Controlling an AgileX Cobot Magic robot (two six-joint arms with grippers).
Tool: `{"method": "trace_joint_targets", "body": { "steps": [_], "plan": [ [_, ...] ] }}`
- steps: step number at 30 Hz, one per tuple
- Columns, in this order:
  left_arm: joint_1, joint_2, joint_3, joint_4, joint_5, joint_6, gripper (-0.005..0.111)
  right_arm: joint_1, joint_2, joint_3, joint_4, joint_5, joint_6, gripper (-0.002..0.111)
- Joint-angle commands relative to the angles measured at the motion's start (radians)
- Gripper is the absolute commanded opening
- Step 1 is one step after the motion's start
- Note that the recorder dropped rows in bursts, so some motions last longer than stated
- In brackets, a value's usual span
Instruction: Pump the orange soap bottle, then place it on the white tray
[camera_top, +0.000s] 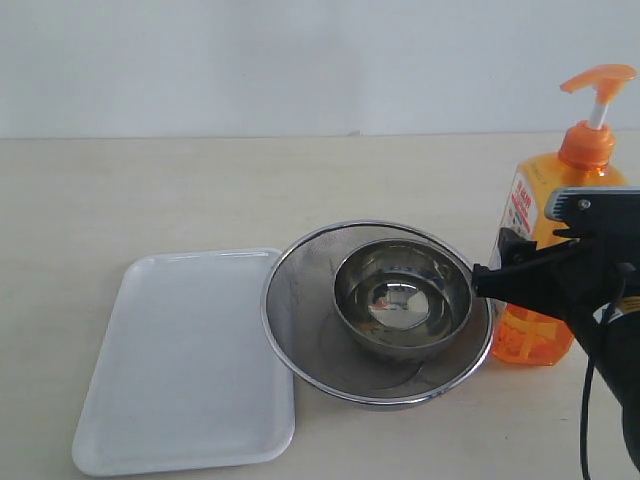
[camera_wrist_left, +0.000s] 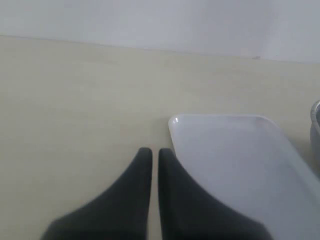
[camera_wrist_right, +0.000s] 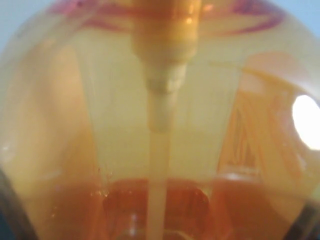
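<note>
The right tool (camera_top: 497, 272) covers the middle of the soap bottle (camera_top: 528, 340), and the print on its label (camera_top: 520, 205) is too small to read. In the right wrist view the bottle is blurred. The left wrist view's edge cuts the tray (camera_wrist_left: 225, 150).

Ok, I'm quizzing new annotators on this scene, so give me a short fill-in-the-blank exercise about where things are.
1. The steel bowl sits inside the ____.
2. In the exterior view, the tray lies to the ____ of the strainer.
3. The right gripper is closed around the ____.

Missing words: strainer; left; soap bottle.
</note>
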Motion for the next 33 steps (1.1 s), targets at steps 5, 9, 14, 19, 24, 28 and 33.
{"method": "trace_joint_targets", "body": {
  "steps": [5,9,14,19,24,28,33],
  "plan": [
    [0.002,-0.004,0.004,-0.01,0.005,0.002,0.005,0.0,-0.01,-0.003,0.016,-0.033,0.021,0.002],
    [0.002,-0.004,0.004,-0.01,0.005,0.002,0.005,0.0,-0.01,-0.003,0.016,-0.033,0.021,0.002],
    [0.002,-0.004,0.004,-0.01,0.005,0.002,0.005,0.0,-0.01,-0.003,0.016,-0.031,0.019,0.002],
    [0.002,-0.004,0.004,-0.01,0.005,0.002,0.005,0.0,-0.01,-0.003,0.016,-0.031,-0.002,0.002],
    [0.002,-0.004,0.004,-0.01,0.005,0.002,0.005,0.0,-0.01,-0.003,0.016,-0.031,-0.002,0.002],
    [0.002,-0.004,0.004,-0.01,0.005,0.002,0.005,0.0,-0.01,-0.003,0.016,-0.031,-0.005,0.002],
    [0.002,-0.004,0.004,-0.01,0.005,0.002,0.005,0.0,-0.01,-0.003,0.031,-0.031,-0.005,0.002]
  ]
}}
